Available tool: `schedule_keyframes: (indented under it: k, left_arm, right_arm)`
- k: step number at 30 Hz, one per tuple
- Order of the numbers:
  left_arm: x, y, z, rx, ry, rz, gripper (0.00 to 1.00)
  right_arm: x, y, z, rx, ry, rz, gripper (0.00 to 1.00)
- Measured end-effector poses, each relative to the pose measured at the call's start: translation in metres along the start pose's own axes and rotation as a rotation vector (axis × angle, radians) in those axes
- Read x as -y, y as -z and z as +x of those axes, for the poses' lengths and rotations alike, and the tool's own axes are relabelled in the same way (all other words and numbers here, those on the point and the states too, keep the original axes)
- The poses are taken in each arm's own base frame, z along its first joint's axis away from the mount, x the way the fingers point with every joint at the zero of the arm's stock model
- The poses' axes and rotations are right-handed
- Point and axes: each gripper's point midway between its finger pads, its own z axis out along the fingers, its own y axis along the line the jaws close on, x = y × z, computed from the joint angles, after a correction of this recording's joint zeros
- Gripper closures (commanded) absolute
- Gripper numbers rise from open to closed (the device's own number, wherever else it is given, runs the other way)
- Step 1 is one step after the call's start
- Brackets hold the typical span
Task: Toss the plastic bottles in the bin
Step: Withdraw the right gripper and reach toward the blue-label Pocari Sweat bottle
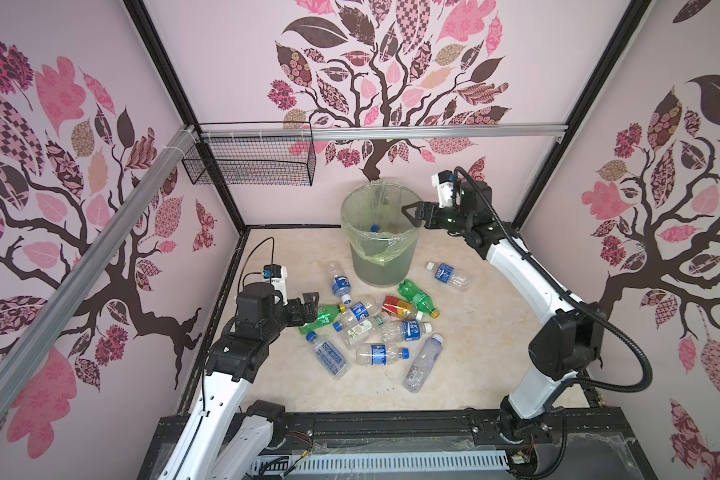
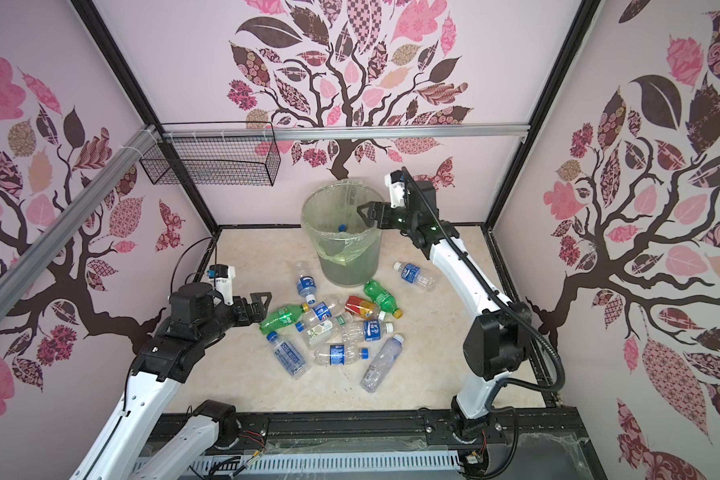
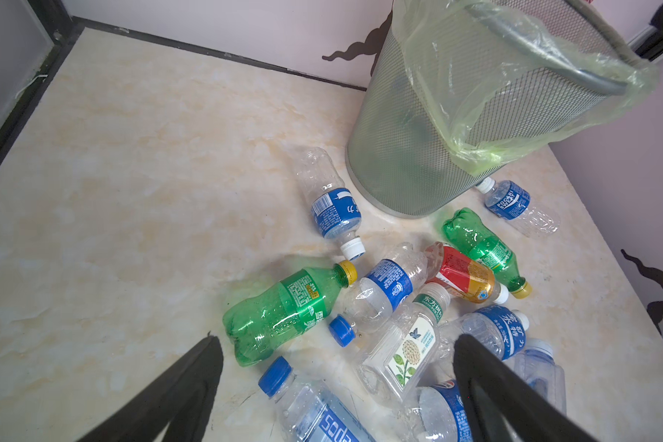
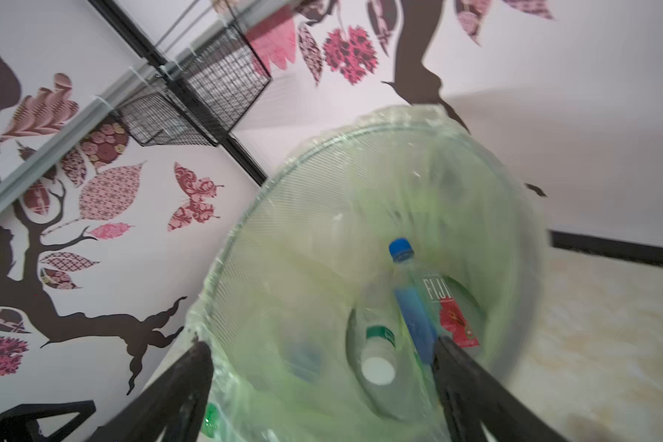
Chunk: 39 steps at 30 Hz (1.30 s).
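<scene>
- The round grey mesh bin point(image 1: 379, 262), lined with a pale green plastic bag, stands upright near the back edge of the beige marbled tabletop point(image 1: 504, 332), with the wall close at its 12 o'clock.
- The plastic bottles point(image 1: 360, 330) lie in a loose heap at the bin's 6 o'clock. A clear blue-labelled bottle point(image 1: 447, 274) lies apart at 4 o'clock, and another point(image 1: 339, 282) lies just beside the bin's foot at 8 o'clock.
- Bare tabletop runs from the heap's 9 o'clock side to the black frame edge, and at 3 o'clock toward the right arm.
- The right gripper point(image 1: 409, 214) hangs over the bin's rim at 3 o'clock, with its jaws spread wide and nothing between them.
- The right wrist view looks into the bag, where a blue-capped bottle point(image 4: 414, 306) and a white-capped bottle point(image 4: 377, 356) lie.
- The right arm arches up from the front rail, with its wrist roughly level and pointing to 9 o'clock.
- The left gripper point(image 1: 310, 308) hangs high at the heap's 9 o'clock edge, jaws wide and empty, well clear of a green yellow-capped bottle point(image 1: 323, 316).
- A black wire basket point(image 1: 250, 162) hangs on the wall at the bin's 10 o'clock, well apart.
</scene>
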Motion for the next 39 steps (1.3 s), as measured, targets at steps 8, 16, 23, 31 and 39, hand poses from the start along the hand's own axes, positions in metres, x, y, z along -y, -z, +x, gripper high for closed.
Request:
schedule_keyframes:
  k: [8, 16, 23, 31, 39]
  left_arm:
    - [-0.001, -0.003, 0.003, -0.017, -0.012, -0.004, 0.02]
    - [0.000, 0.000, 0.002, -0.008, -0.023, 0.002, 0.02]
    - [0.000, 0.002, 0.002, 0.001, -0.023, 0.005, 0.02]
    - [-0.004, -0.001, 0.010, -0.014, -0.022, -0.008, 0.02]
    - [-0.005, -0.001, 0.010, -0.011, -0.022, -0.016, 0.02]
  right_arm:
    - [0.119, 0.077, 0.018, 0.082, -0.107, 0.239, 0.06]
    - [0.162, 0.044, 0.087, -0.111, -0.087, 0.315, 0.00]
    - [0.197, 0.028, 0.154, -0.306, -0.133, 0.361, 0.00]
    - [0.207, 0.023, 0.177, -0.375, -0.113, 0.369, 0.03]
    - [0.209, 0.016, 0.199, -0.438, -0.082, 0.390, 0.05]
